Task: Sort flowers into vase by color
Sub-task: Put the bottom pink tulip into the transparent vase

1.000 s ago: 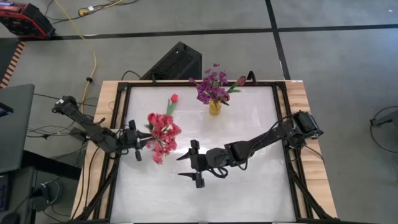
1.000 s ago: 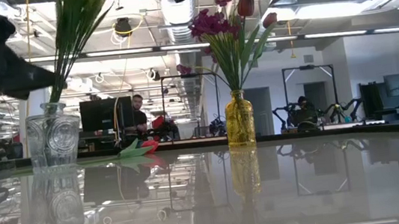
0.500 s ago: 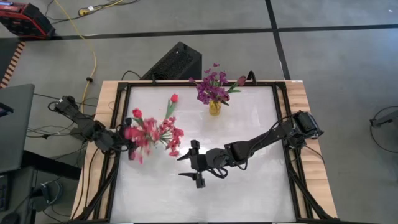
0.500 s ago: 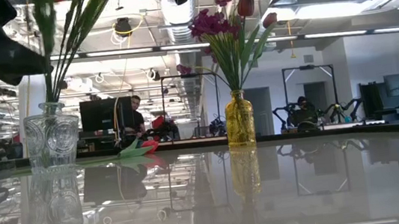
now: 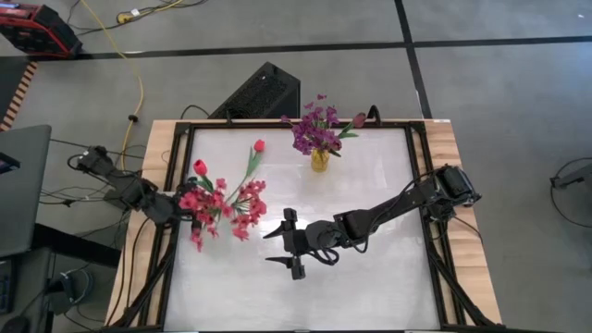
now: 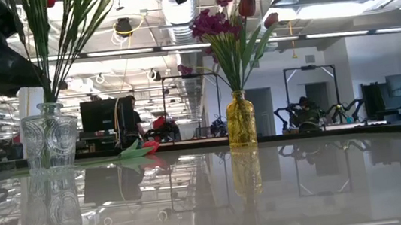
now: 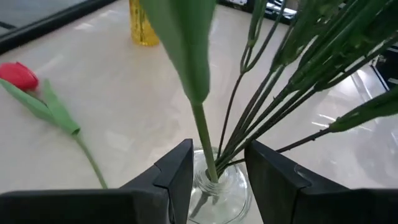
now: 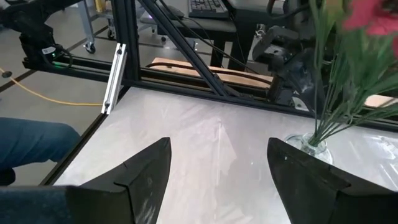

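One loose red tulip (image 5: 258,146) lies at eleven o'clock on the tabletop (image 5: 370,277): light, floppy, best pinched mid-stem. Left gripper (image 7: 214,180) and right gripper (image 5: 287,242) jaws stand open, empty.

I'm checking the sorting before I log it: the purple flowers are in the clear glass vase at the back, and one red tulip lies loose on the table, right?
Not quite. In the low view the purple flowers stand in the yellow vase, not a clear one; the clear glass vase holds the pink-red bunch. The red tulip does lie loose on the table.
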